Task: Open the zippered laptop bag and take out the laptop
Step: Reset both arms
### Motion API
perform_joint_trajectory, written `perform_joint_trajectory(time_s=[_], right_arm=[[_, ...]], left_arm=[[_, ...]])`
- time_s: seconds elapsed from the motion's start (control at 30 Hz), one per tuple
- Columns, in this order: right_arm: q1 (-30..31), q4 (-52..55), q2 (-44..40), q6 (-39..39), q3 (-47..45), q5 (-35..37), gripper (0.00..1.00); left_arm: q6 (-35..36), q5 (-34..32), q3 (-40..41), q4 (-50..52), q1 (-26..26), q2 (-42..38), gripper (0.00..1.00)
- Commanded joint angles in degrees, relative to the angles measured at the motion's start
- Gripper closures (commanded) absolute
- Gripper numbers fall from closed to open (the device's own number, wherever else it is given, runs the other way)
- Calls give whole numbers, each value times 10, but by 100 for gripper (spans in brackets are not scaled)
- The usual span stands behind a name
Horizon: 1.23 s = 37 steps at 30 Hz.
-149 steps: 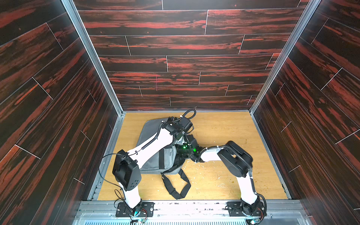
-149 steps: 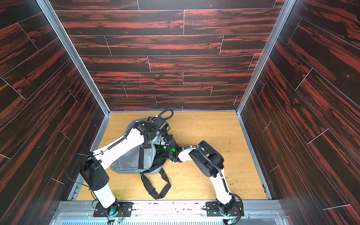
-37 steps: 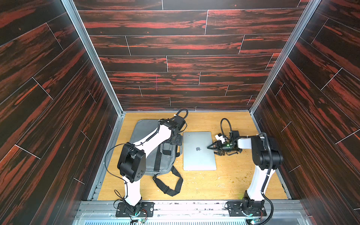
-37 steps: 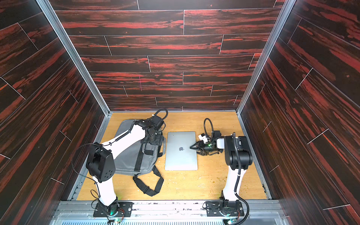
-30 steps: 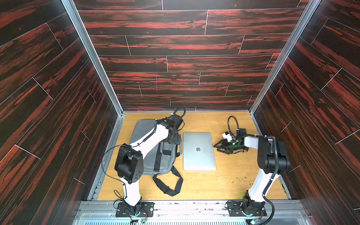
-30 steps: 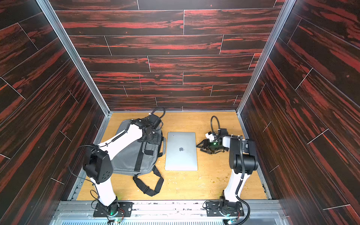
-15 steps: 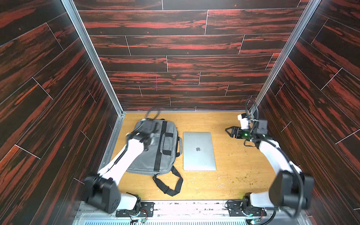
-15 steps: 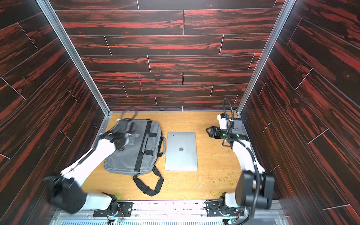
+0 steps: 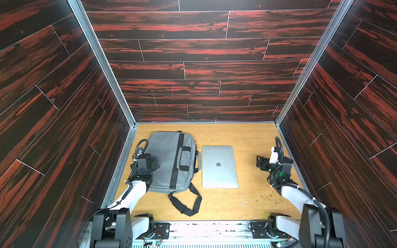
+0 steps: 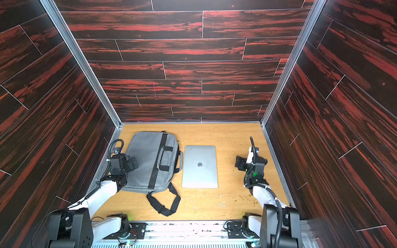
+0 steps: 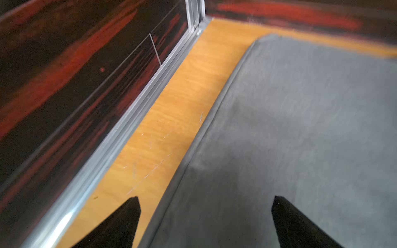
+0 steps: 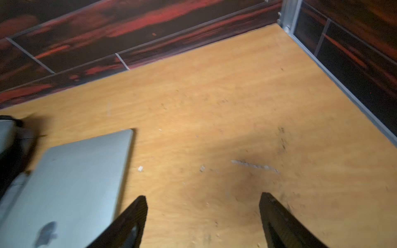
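The grey zippered laptop bag (image 9: 169, 150) (image 10: 150, 150) lies flat at the left of the wooden floor, its handles toward the laptop. Next to it on the right, fully outside it, the silver laptop (image 9: 219, 171) (image 10: 200, 171) lies closed with its logo up. Above the bag's left edge (image 11: 300, 128) hovers my left gripper (image 9: 156, 163) (image 10: 135, 163) (image 11: 206, 197), open and empty. My right gripper (image 9: 260, 162) (image 10: 238, 162) (image 12: 203, 195) is open and empty over bare floor, well to the right of the laptop (image 12: 71, 182).
The bag's black shoulder strap (image 9: 187, 204) loops on the floor toward the front. Dark wood-pattern walls with metal corner rails (image 9: 120, 163) (image 11: 120, 137) close in three sides. Small crumbs (image 9: 264, 198) are scattered at the front right.
Both arms have pulled back toward the front. The left one left the bag's handle side for its left edge. The right one backed away from the laptop's right edge and opened wider.
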State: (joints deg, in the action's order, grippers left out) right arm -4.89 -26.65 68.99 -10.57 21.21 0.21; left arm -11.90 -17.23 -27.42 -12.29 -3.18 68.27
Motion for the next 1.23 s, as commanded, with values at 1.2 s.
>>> perform_joint_trajectory(time_s=[1.2], right_arm=[[-1, -183, 107, 45, 17, 23, 1]], left_arm=[[8, 155, 3, -186, -19, 106, 0]])
